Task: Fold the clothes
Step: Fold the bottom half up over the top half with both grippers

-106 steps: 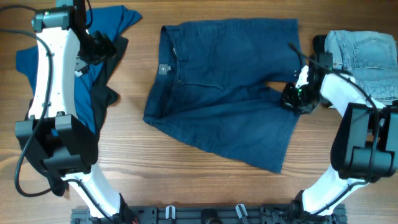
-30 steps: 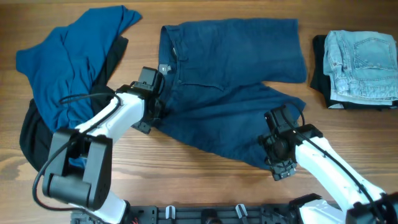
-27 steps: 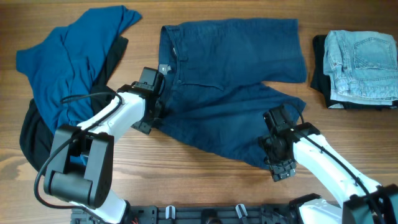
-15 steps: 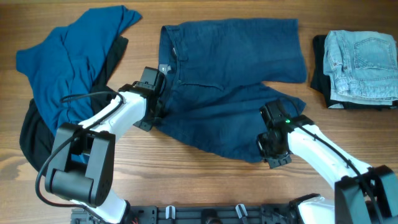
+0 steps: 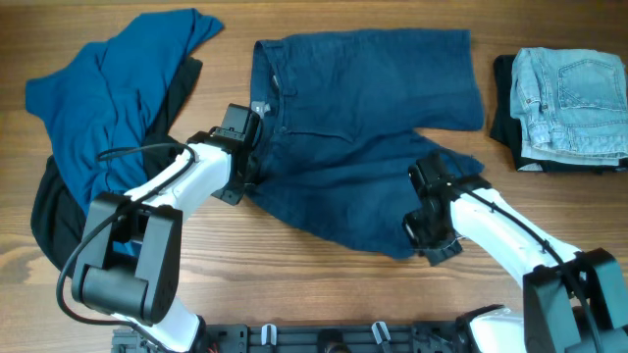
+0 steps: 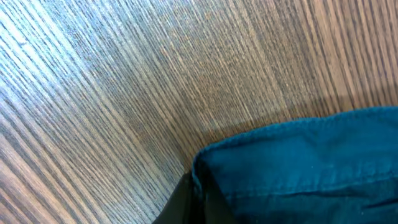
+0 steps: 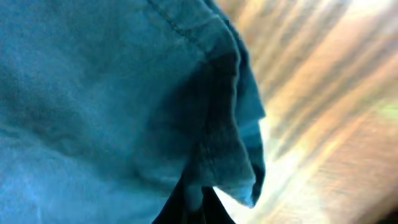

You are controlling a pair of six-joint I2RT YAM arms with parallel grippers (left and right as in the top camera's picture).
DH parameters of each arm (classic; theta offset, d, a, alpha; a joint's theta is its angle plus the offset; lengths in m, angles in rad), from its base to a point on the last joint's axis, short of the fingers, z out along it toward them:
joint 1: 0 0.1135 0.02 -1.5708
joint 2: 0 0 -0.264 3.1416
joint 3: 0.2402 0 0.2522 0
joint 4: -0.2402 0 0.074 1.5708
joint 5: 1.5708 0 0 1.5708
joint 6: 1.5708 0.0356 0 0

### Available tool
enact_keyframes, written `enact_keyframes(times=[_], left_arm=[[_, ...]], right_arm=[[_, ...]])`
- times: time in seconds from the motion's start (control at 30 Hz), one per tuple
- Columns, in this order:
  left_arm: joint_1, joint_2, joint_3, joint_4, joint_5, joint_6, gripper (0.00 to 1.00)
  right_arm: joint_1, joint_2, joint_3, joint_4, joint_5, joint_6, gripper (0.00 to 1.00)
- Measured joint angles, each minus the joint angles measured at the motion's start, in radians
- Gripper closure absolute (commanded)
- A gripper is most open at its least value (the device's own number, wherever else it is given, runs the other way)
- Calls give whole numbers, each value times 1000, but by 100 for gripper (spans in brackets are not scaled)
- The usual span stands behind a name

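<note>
Dark navy shorts [image 5: 363, 127] lie spread flat in the middle of the table, waistband to the left and legs to the right. My left gripper [image 5: 238, 181] is shut on the waistband's near corner; in the left wrist view the dark fingers [image 6: 186, 208] pinch the folded blue edge [image 6: 292, 162] against the wood. My right gripper [image 5: 424, 235] is shut on the near leg's hem. The right wrist view shows that hem corner [image 7: 230, 155] bunched and raised between the fingers [image 7: 174, 211].
A brighter blue shirt [image 5: 98, 88] lies crumpled at the far left over a black garment [image 5: 49, 211]. Folded light-wash jeans [image 5: 569, 98] rest on another black piece [image 5: 503, 108] at the far right. Bare wood runs along the table's front edge [image 5: 314, 284].
Both grippers have closed on the shorts. The right gripper has shifted left and toward the table's front edge, to the near hem corner. The left arm has come down and across to the waistband.
</note>
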Motion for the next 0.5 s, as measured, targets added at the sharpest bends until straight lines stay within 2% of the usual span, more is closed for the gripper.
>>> enact_keyframes(times=[0.17, 0.27, 0.5], left_arm=[[0, -12, 3, -83, 18, 43, 96], [2, -61, -11, -157, 27, 75, 96], [6, -436, -14, -298, -13, 90, 96]], right_arm=[[0, -54, 104, -178, 93, -12, 96], [0, -138, 166, -216, 142, -16, 96], [0, -362, 201, -251, 176, -90, 96]])
